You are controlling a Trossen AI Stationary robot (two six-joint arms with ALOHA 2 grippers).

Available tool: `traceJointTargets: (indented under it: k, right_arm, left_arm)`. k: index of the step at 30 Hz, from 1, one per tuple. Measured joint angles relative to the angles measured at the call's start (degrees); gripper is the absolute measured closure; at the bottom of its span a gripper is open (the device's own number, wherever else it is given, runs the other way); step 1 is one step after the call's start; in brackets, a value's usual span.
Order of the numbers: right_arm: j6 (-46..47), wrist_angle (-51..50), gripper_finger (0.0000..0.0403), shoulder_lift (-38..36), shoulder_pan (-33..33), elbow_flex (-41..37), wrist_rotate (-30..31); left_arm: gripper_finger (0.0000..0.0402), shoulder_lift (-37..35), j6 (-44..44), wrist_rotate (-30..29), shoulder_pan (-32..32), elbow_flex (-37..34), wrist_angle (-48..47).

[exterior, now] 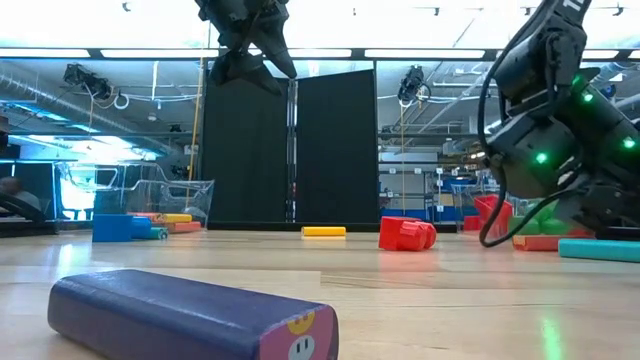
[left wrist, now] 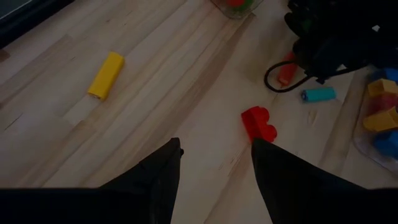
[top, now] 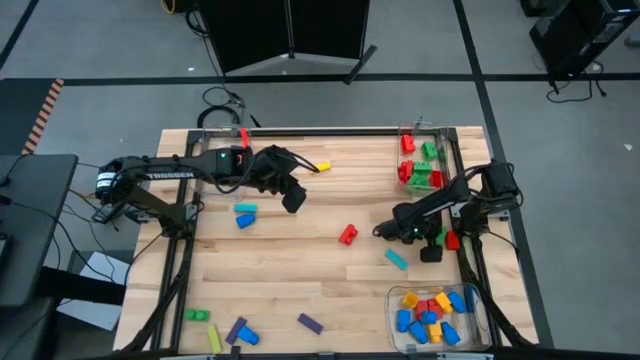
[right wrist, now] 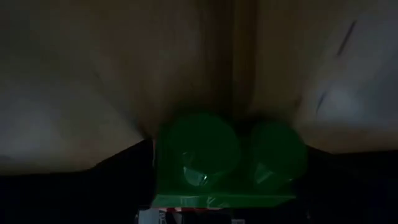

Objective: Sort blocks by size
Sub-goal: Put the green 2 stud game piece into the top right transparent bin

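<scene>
Right gripper [top: 438, 236] spread wide over a small green two-stud plastic brick [right wrist: 227, 158], near the table's right edge.
We see that green brick sitting between its parted fingers, unclamped, right of the red stubby brick [top: 347, 234]; our left gripper [top: 293, 198], half-parted and empty, hangs above bare wood left of that red brick.

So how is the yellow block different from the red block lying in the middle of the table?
The yellow block is a long smooth bar; the red block is short and chunky with round bumps. The yellow block lies near the table's far edge, beside the left arm; the red block lies near the middle, between the two arms. Both lie loose on the wood, outside any bin, with neither arm touching them.
</scene>
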Motion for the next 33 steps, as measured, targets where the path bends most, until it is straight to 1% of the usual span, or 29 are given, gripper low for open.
traceJointTargets:
  k: [3, 8, 15, 19, 21, 26, 29, 33]
  right_arm:
    - [0.0, 0.0, 0.0048, 0.0, 0.0, -0.5, -0.1]
    - [-0.1, -0.2, 0.0096, 0.0, 0.0, -0.6, -0.3]
    - [-0.1, -0.5, 0.0096, 0.0, 0.0, -0.1, -0.4]
    - [-0.2, -3.2, 0.0082, 0.0, 0.0, 2.4, -0.8]
    - [-0.4, -4.3, 0.008, 0.0, 0.0, 4.5, -1.1]
    - [-1.0, -6.3, 0.0094, -1.2, 0.0, 10.3, -0.7]
    - [-0.3, -7.7, 0.0093, -3.3, 0.0, 14.1, -0.6]
    - [0.4, -10.0, 0.0082, -8.2, -0.2, 19.6, -0.5]
  left_arm:
    - [0.0198, 0.0, 0.0, 0.0, -0.2, 0.0, 0.0]
    - [0.0198, 0.0, 0.1, 0.0, -0.2, 0.0, 0.0]
    - [0.0198, 0.0, 0.2, 0.0, -0.2, 0.0, 0.1]
    - [0.0198, 0.0, 0.2, 0.0, -0.2, 0.0, 0.1]
    - [0.0198, 0.0, 0.2, 0.0, -0.2, 0.0, 0.1]
    - [0.0198, 0.0, 0.2, 0.0, -0.2, 0.0, 0.1]
    - [0.0198, 0.0, 0.3, 0.0, -0.2, 0.0, 1.0]
    - [0.0198, 0.0, 0.3, 0.0, -0.2, 0.0, 2.8]
